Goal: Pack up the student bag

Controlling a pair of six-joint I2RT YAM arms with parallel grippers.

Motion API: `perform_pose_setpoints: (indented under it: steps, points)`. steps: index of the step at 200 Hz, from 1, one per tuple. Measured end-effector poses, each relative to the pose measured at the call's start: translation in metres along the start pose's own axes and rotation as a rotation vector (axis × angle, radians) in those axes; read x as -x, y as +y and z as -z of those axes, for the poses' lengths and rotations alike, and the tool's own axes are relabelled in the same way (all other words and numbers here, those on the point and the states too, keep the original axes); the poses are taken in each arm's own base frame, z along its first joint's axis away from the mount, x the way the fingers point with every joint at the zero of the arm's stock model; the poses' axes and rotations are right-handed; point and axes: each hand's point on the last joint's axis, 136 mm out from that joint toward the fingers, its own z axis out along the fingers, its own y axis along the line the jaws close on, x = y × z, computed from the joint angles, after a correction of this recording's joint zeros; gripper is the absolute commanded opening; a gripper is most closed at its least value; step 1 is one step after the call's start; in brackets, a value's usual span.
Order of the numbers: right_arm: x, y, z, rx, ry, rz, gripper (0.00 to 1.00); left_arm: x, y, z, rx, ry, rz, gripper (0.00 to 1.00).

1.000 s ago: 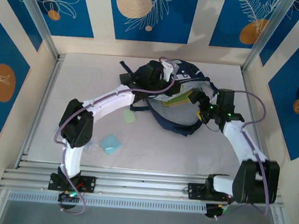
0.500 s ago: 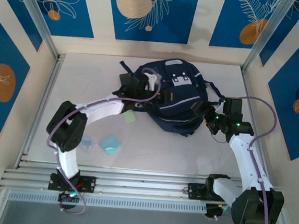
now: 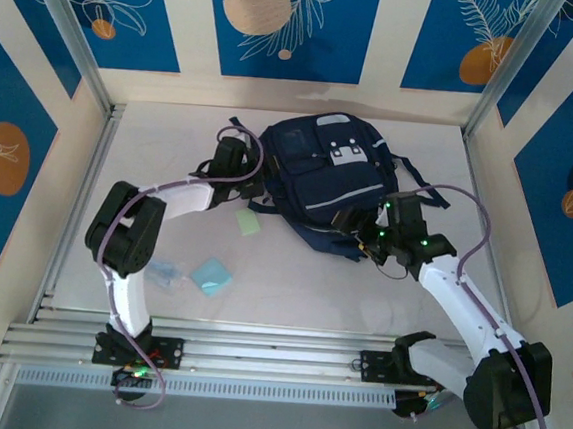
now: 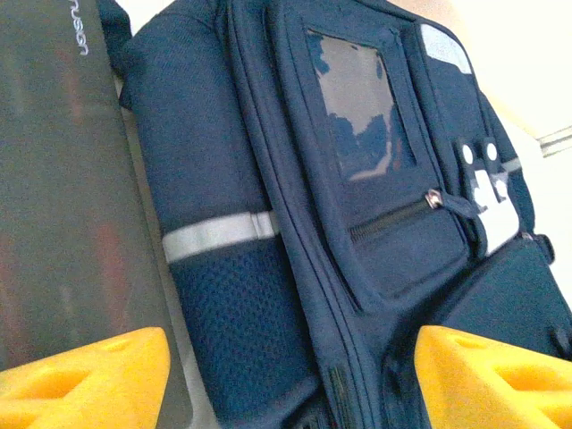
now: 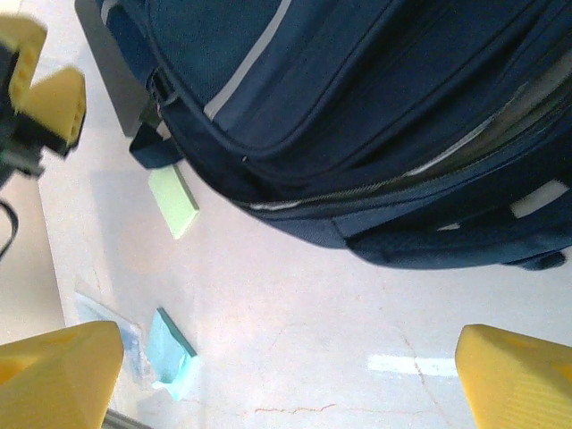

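On my left a clear packet [image 3: 166, 272], a teal pad [image 3: 211, 274] and a green pad [image 3: 249, 224] lie loose on the table [image 3: 290, 290], so I judge packing unfinished. My left gripper [image 4: 290, 380] hangs wide and empty beside the student bag [image 3: 330, 178], which lies front-up toward the back; its contents I cannot tell. My right gripper [image 5: 286, 380] gapes wide, empty, at its near edge

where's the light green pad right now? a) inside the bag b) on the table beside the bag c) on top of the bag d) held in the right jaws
b, the light green pad lies flat on the table next to the student bag
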Motion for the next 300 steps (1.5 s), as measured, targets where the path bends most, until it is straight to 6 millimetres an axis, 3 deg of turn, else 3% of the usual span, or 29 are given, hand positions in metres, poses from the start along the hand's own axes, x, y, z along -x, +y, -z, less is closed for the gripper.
perform_pose_setpoints:
  steps: [44, 58, 72, 86, 100, 127, 148, 195, 213, 228, 272, 300]
  points:
    - [-0.019, -0.008, -0.016, -0.009, 0.020, -0.016, 0.92, -0.005, 0.010, -0.043, 0.036, 0.041, 0.002, 0.65]
    - [-0.025, -0.015, -0.023, -0.014, 0.027, -0.031, 0.91, -0.008, 0.013, -0.053, 0.047, 0.054, 0.000, 0.58]
    - [-0.028, -0.023, -0.030, -0.030, 0.028, -0.050, 0.90, -0.006, 0.010, -0.057, 0.039, 0.060, 0.006, 0.40]
    - [-0.026, -0.031, -0.038, -0.053, 0.018, -0.066, 0.89, -0.009, 0.011, -0.060, 0.040, 0.073, 0.004, 0.16]
    - [-0.022, -0.037, -0.046, -0.081, 0.002, -0.075, 0.86, -0.010, 0.013, -0.061, 0.043, 0.079, 0.006, 0.00]
    - [-0.007, -0.054, -0.062, -0.151, -0.020, -0.105, 0.72, -0.019, 0.013, -0.058, 0.017, 0.094, 0.025, 0.00]
    - [0.017, -0.070, -0.067, -0.219, -0.051, -0.140, 0.68, -0.030, 0.008, -0.046, -0.005, 0.116, 0.032, 0.00]
    - [0.082, -0.096, -0.050, -0.340, -0.154, -0.163, 0.67, -0.058, -0.023, -0.006, -0.082, 0.151, 0.076, 0.00]
    - [0.093, -0.084, -0.040, -0.341, -0.173, -0.118, 0.71, -0.064, -0.034, 0.001, -0.110, 0.151, 0.105, 0.00]
    - [0.088, -0.069, -0.032, -0.324, -0.166, -0.064, 0.72, -0.064, -0.040, 0.004, -0.129, 0.144, 0.133, 0.00]
    - [0.038, 0.008, 0.000, -0.142, -0.129, 0.139, 0.70, -0.060, -0.052, 0.006, -0.171, 0.129, 0.186, 0.00]
    - [0.007, 0.044, -0.005, -0.024, -0.074, 0.214, 0.65, -0.057, -0.059, 0.013, -0.198, 0.114, 0.212, 0.00]
